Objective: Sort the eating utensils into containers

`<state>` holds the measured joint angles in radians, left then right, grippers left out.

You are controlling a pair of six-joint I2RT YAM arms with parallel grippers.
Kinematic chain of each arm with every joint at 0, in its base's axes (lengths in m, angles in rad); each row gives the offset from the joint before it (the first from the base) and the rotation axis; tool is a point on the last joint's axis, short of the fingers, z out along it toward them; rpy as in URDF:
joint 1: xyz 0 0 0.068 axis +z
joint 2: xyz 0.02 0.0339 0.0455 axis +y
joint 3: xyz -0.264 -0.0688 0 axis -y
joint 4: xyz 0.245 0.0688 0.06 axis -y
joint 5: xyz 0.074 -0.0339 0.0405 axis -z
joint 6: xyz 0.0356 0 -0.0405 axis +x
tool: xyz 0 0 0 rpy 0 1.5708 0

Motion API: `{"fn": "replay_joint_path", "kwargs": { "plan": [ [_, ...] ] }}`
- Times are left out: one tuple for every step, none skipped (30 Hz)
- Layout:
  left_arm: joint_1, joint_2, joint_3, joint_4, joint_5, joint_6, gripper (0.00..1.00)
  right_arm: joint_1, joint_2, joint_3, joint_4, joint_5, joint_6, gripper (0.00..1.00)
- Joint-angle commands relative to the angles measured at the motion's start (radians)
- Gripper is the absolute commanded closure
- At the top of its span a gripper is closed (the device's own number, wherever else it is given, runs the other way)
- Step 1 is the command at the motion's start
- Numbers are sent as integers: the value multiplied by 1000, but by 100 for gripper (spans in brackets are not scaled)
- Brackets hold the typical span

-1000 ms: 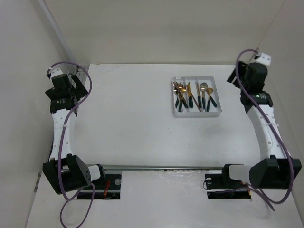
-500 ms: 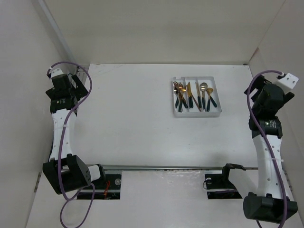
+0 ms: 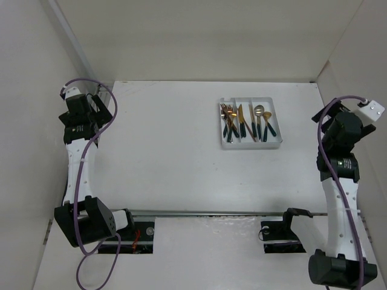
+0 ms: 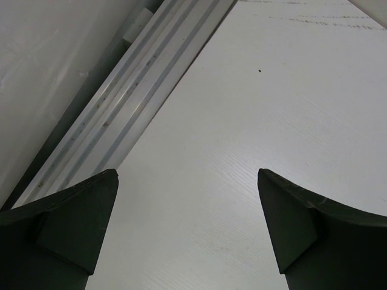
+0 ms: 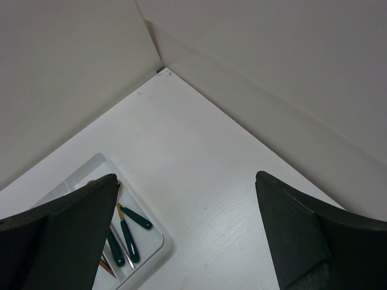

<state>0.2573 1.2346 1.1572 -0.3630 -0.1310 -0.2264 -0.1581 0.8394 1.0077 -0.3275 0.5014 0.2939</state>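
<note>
White tray [image 3: 254, 146]: holding utensils [image 3: 242, 121], upper right.
Left end effector [image 4: 187, 181]: hanging open, empty, upper left.
Right end effector [image 5: 187, 181]: gaping empty, arm standing upright, right edge.

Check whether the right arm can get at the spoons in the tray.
Probably yes: the open right hand hangs right of the shallow white plastic tray, nothing stands between, and the green-handled metal spoons lie uncovered.
</note>
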Motion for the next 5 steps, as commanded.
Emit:
{"fn": "replay_joint_path", "kwargs": {
  "plan": [
    [5, -44, -1, 27, 8, -10, 0, -6, -28, -15, 44, 20, 25, 0],
    [5, -44, -1, 27, 8, -10, 0, -6, -40, -29, 44, 20, 40, 0],
    [5, -44, -1, 27, 8, -10, 0, -6, -40, -29, 54, 11, 40, 0],
    [5, -44, -10, 27, 8, -10, 0, -6, -49, -29, 54, 11, 40, 0],
    [5, -44, -10, 27, 8, -10, 0, -6, -65, -38, 54, 2, 40, 0]
  ]
}}
